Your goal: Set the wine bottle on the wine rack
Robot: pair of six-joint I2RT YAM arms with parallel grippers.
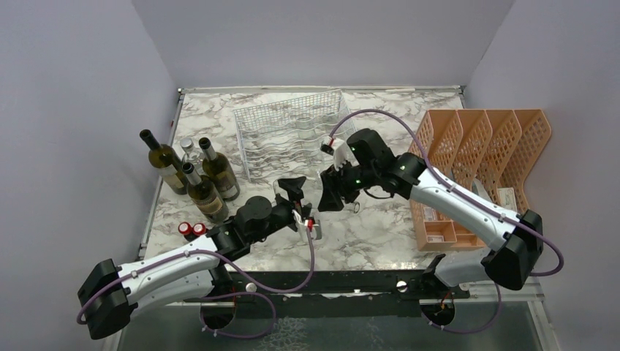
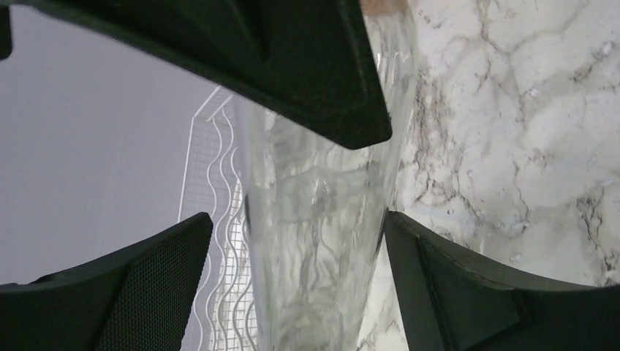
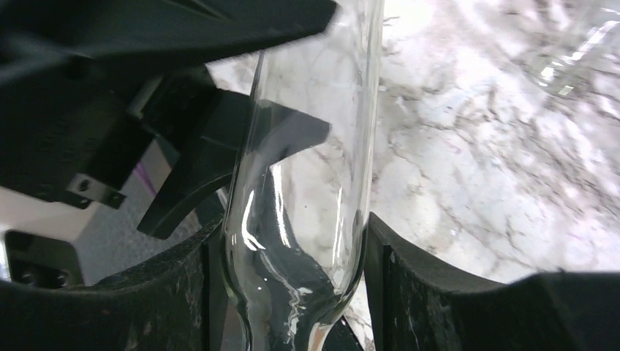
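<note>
Right pincer (image 3: 291, 281) around clear wine bottle (image 3: 314, 131)

Marble table (image 1: 365, 238), wine rack (image 1: 289, 135), bottles (image 1: 199, 175), tray (image 1: 484, 146)

**Tally by kind**

Five bottles in all: four standing bottles (image 1: 207, 191) grouped on the counter (image 1: 380, 227), plus one clear wine bottle (image 2: 322, 219). One wine rack (image 1: 292, 131). One orange divider tray (image 1: 482, 146). Two red-topped cans (image 1: 191, 229). Two hands: the left hand (image 1: 292, 191) and the right hand (image 1: 335, 191).
</note>
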